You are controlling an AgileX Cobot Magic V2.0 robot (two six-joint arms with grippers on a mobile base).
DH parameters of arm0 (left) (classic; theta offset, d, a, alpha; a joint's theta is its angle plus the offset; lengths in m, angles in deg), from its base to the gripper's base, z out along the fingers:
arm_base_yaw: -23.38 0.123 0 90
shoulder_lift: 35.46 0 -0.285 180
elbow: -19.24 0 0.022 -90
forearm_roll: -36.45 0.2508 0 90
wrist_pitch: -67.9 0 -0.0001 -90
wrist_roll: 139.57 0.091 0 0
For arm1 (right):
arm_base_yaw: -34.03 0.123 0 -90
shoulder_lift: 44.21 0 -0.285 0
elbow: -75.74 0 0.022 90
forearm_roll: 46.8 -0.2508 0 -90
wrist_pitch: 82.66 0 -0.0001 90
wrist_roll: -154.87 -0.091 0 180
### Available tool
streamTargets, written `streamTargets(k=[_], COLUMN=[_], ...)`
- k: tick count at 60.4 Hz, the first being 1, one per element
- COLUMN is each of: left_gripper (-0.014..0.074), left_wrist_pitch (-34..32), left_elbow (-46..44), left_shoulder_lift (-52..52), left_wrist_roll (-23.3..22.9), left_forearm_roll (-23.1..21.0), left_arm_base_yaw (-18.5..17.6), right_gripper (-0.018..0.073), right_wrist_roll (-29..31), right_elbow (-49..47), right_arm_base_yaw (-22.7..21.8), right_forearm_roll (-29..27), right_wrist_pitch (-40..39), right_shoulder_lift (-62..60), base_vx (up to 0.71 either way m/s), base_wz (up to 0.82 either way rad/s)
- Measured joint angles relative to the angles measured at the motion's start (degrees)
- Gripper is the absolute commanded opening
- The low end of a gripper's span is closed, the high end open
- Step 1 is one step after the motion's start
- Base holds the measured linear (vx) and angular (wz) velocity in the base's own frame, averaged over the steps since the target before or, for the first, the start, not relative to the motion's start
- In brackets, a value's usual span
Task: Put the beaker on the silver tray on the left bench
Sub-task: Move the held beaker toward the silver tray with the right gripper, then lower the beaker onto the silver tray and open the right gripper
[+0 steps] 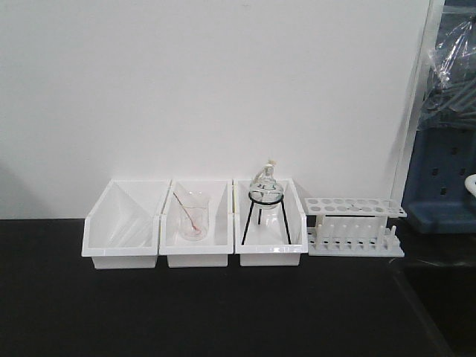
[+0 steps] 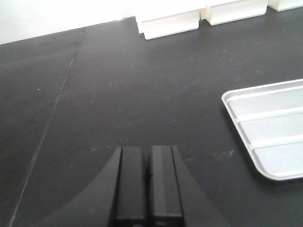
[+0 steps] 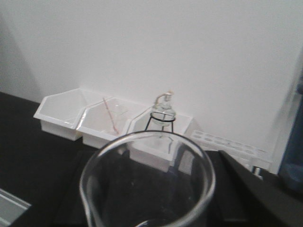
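The beaker [image 3: 201, 163], clear glass with a round flared rim and a pour lip at its lower left, fills the bottom of the right wrist view. It is held off the bench with my right gripper [image 3: 150, 201] shut on it. The gripper's dark fingers [image 3: 246, 189] show on both sides through the glass. The silver tray [image 2: 267, 132] lies on the black bench at the right of the left wrist view, and its corner [image 3: 10, 208] shows at the lower left of the right wrist view. My left gripper [image 2: 147, 163] is shut on nothing, low over the bench left of the tray.
Three white bins [image 1: 123, 223] stand in a row against the wall. The middle one holds a beaker with a pink rod [image 1: 193, 216], the right one a flask on a black tripod [image 1: 265, 195]. A white test tube rack [image 1: 355, 227] stands to their right.
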Motion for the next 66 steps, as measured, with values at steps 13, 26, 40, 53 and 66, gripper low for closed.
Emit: streamTargets(k=[13,26,40,53,66], left_gripper=[0.0001,0.0001,0.0001,0.0001,0.0001], left_wrist_pitch=[0.0,0.0,0.0,0.0,0.0], left_elbow=[0.0,0.0,0.0,0.0,0.0], left_shoulder_lift=[0.0,0.0,0.0,0.0,0.0], left_wrist_roll=[0.0,0.0,0.0,0.0,0.0], left_forearm_roll=[0.0,0.0,0.0,0.0,0.0], left_arm_base_yaw=[0.0,0.0,0.0,0.0,0.0], right_gripper=[-0.0011,-0.0011,-0.0011,-0.0011,-0.0011], right_wrist_roll=[0.0,0.7,14.3,19.6,19.9], right_elbow=[0.0,0.0,0.0,-3.8,-12.7], right_arm_base_yaw=[0.0,0.0,0.0,0.0,0.0], right_forearm_roll=[0.9,0.6,-13.9,-17.1,-6.3], right_wrist_pitch=[-18.2,-35.8,-51.9,-69.1,-74.6], right_shoulder_lift=[17.6,32.3,53.1,77.2,92.7], base_vx=[0.0,0.0,0.0,0.0,0.0], base_wz=[0.0,0.0,0.0,0.0,0.0])
